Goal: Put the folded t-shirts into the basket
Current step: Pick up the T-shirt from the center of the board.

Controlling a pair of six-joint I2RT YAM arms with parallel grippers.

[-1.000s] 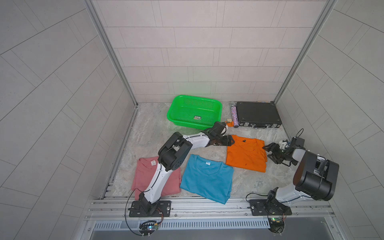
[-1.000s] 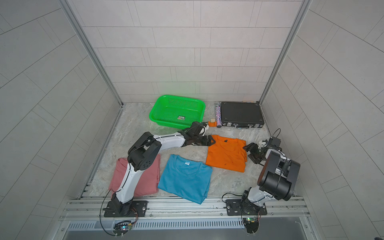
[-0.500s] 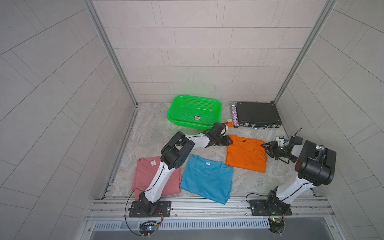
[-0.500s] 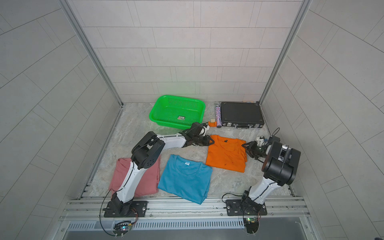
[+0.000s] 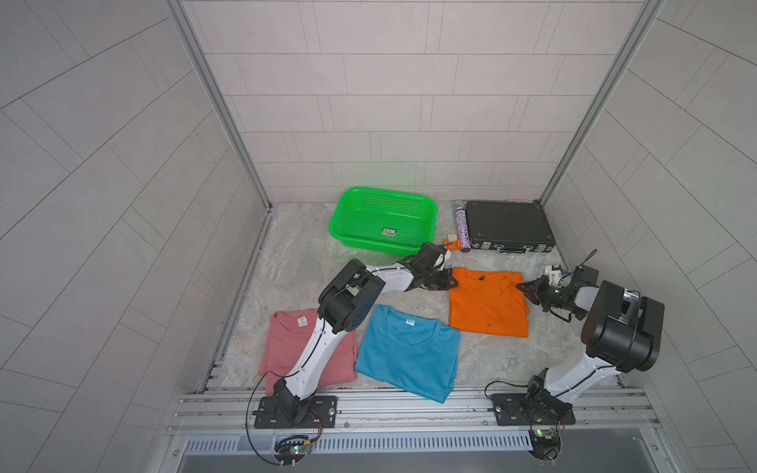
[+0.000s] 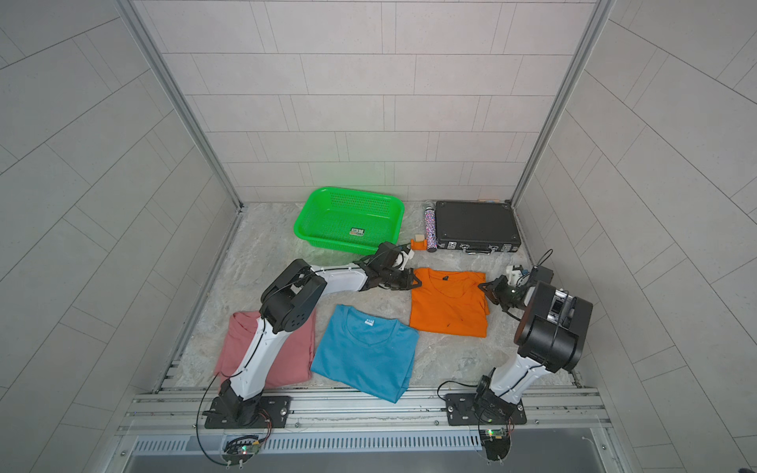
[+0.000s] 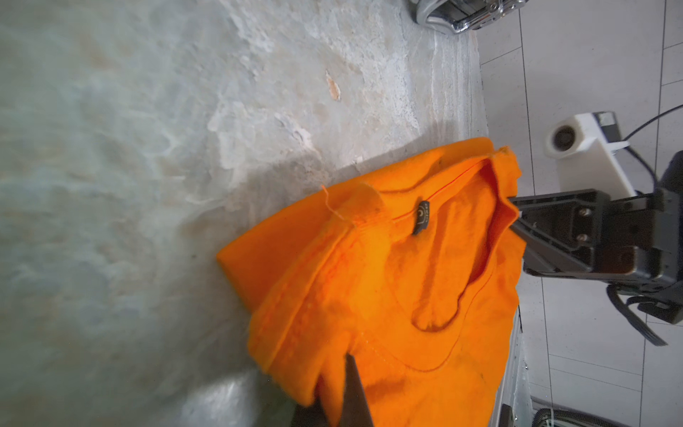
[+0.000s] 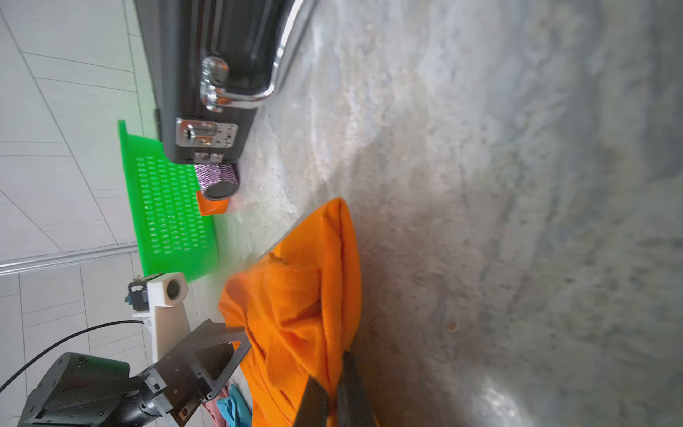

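The orange t-shirt (image 5: 487,305) lies on the marble-patterned desk (image 5: 303,262), collar end toward the back wall, in front of the black case (image 5: 508,223) and just right of the green basket's (image 5: 385,201) near corner. Both claws are on that collar end.

The left claw (image 5: 450,282) is pressed together on the corner nearer the basket. The left wrist view shows a dark fingertip (image 7: 351,392) with orange cloth folded over both of its sides. The right claw (image 5: 522,286) is closed on the opposite collar corner. In the right wrist view its two fingertips (image 8: 318,403) pinch a bunched ridge of orange fabric. Each wrist view shows the other claw at the far corner of the shirt, and the cloth wrinkles along the collar between them.

The sky blue t-shirt (image 5: 409,352) lies flat near the front rail, its white neck label up. The dusty pink t-shirt (image 5: 282,344) is beside it, partly under the left arm. All three shirts are on the desk, outside the basket, which stands against the back wall with a small sticker inside.

A glittery purple cylinder (image 5: 462,229) lies between the basket and the case, with a small orange block (image 6: 418,244) at its near end.
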